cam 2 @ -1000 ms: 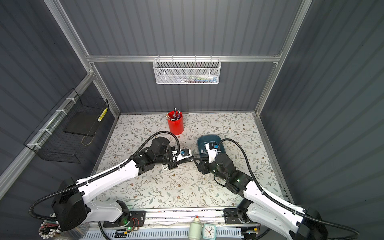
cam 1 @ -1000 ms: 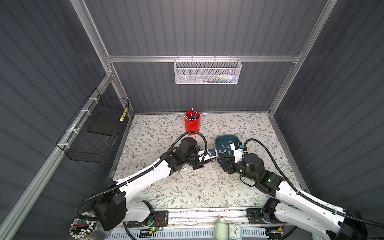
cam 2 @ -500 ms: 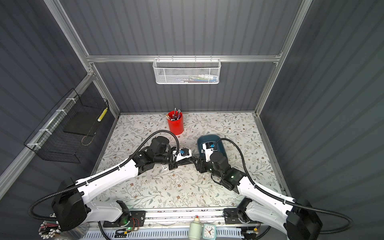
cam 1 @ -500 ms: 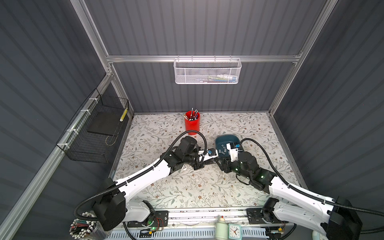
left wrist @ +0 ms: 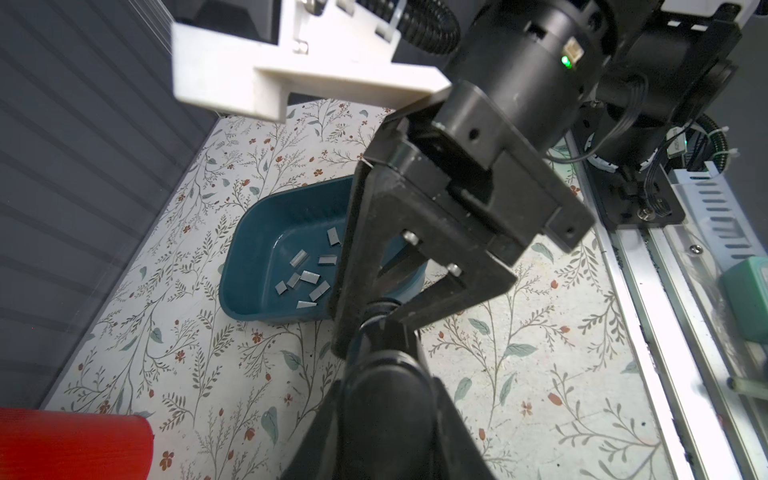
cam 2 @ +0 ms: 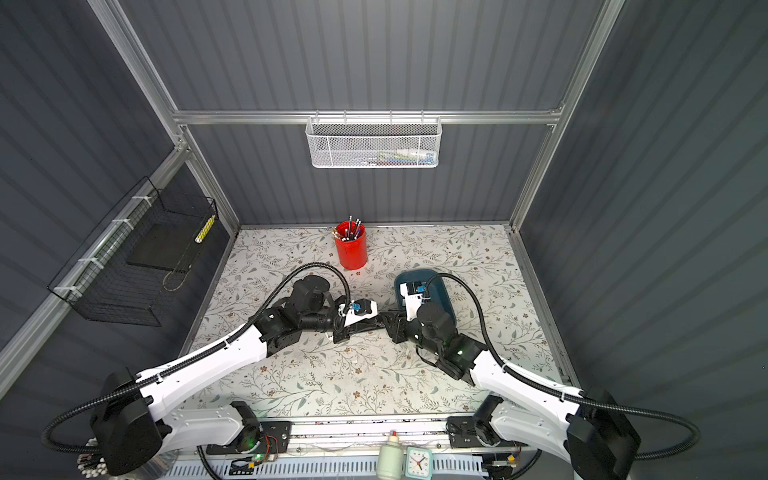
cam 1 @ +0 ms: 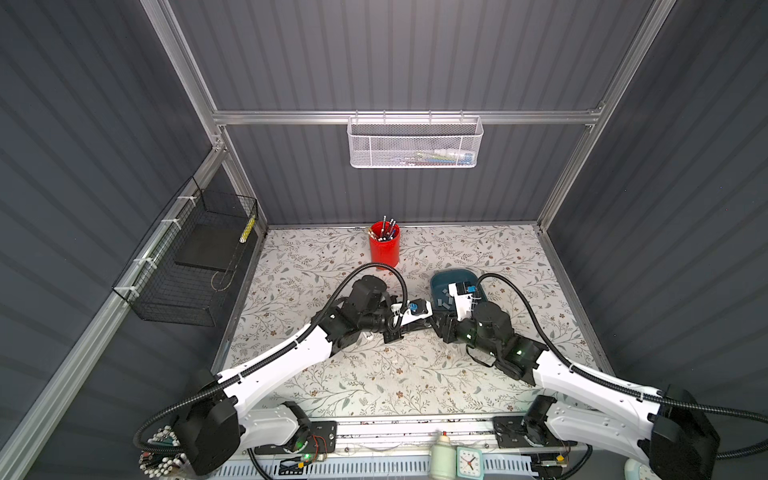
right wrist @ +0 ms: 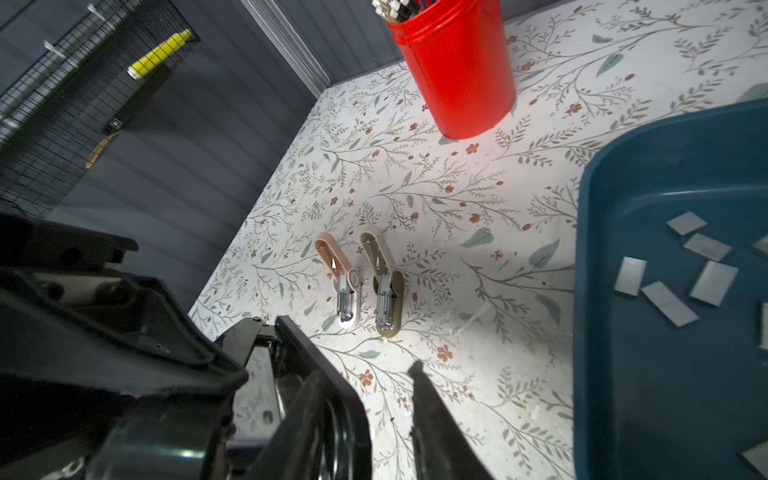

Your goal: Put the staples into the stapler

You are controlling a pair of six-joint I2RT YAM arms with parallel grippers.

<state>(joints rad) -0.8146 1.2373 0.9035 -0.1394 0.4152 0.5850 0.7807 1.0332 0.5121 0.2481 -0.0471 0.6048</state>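
Note:
The staples (left wrist: 307, 276) (right wrist: 665, 282) are several pale grey strips lying loose in a dark blue tray (cam 1: 440, 282) (cam 2: 440, 291). My left gripper (cam 1: 401, 328) (cam 2: 353, 328) (left wrist: 386, 395) is shut on a long black rounded stapler (left wrist: 386, 365) (cam 1: 417, 325), held level above the table and pointing at the right arm. My right gripper (cam 1: 434, 323) (cam 2: 388, 322) (right wrist: 365, 365) (left wrist: 380, 307) straddles the stapler's far end. In the right wrist view the stapler lies against one finger (right wrist: 324, 415), and bare table shows between it and the other finger (right wrist: 432, 415).
Two small staplers, one pink (right wrist: 338, 274) and one beige (right wrist: 384, 282), lie opened flat on the floral table beside the left arm. A red cup of pens (cam 1: 384, 245) (cam 2: 351, 245) stands at the back. The tray sits just behind the right gripper.
The right gripper has moved left to the end of the black stapler, and its jaws have narrowed. The left arm has risen slightly and shifted sideways, keeping its hold.

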